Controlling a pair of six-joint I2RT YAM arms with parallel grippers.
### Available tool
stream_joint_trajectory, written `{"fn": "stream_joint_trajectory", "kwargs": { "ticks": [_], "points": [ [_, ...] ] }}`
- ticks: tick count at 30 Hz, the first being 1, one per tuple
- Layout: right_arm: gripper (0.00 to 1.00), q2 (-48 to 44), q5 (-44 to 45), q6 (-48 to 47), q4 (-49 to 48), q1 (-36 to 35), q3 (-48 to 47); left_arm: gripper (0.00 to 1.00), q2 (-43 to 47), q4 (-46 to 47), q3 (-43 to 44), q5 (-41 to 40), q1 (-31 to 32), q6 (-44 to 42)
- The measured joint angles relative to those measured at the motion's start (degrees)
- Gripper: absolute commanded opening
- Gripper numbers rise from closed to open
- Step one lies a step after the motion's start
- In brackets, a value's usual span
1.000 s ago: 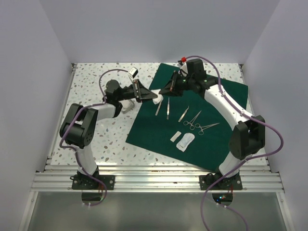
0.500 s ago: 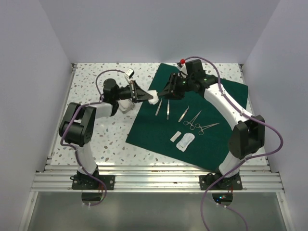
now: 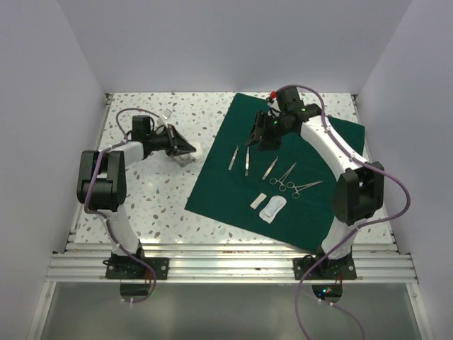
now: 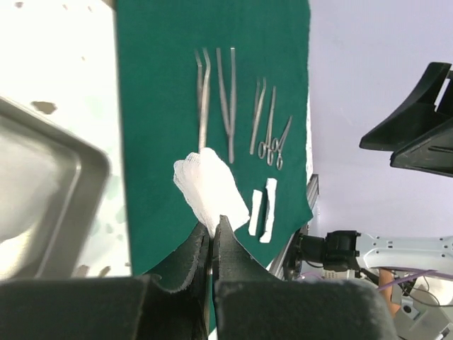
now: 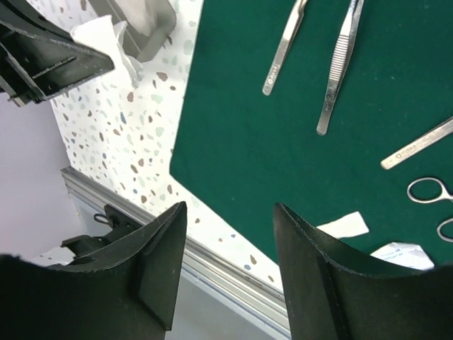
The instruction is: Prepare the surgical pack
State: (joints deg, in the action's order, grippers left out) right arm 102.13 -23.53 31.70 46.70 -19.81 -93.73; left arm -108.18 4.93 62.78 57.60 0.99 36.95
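The surgical pack is a dark green drape (image 3: 311,152) lying flat and unfolded on the right half of the table; it also shows in the left wrist view (image 4: 156,106) and the right wrist view (image 5: 269,142). Forceps (image 3: 247,161), scissor-handled clamps (image 3: 283,176) and white packets (image 3: 272,207) lie on it. My left gripper (image 3: 192,150) is shut on a white gauze (image 4: 209,185), just off the drape's left edge. My right gripper (image 3: 256,136) hovers open over the drape's upper left part, and nothing is between its fingers (image 5: 177,234).
A small metal tray (image 4: 49,198) sits on the speckled table beside the drape's left edge, under my left gripper. White walls close in the table on three sides. A metal rail (image 3: 226,248) runs along the near edge.
The gauze has passed from my right gripper to my left one. The left gripper shut on it and drew back left off the drape. The right gripper opened and pulled away.
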Motion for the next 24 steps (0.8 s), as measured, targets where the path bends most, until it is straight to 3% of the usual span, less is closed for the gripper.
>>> {"fn": "stream_joint_trajectory", "kwargs": {
  "ticks": [9,24],
  "points": [
    [0.56,3.69,-1.29,-1.27,0.94,1.53,0.00,0.00,-5.40,-7.39,3.54,-3.04,-0.94,-3.61],
    [0.56,4.33,-2.99,-1.77,1.70,3.34,0.00,0.00,-9.44,-9.09,8.92,-5.49,-4.46,-3.65]
  ]
}}
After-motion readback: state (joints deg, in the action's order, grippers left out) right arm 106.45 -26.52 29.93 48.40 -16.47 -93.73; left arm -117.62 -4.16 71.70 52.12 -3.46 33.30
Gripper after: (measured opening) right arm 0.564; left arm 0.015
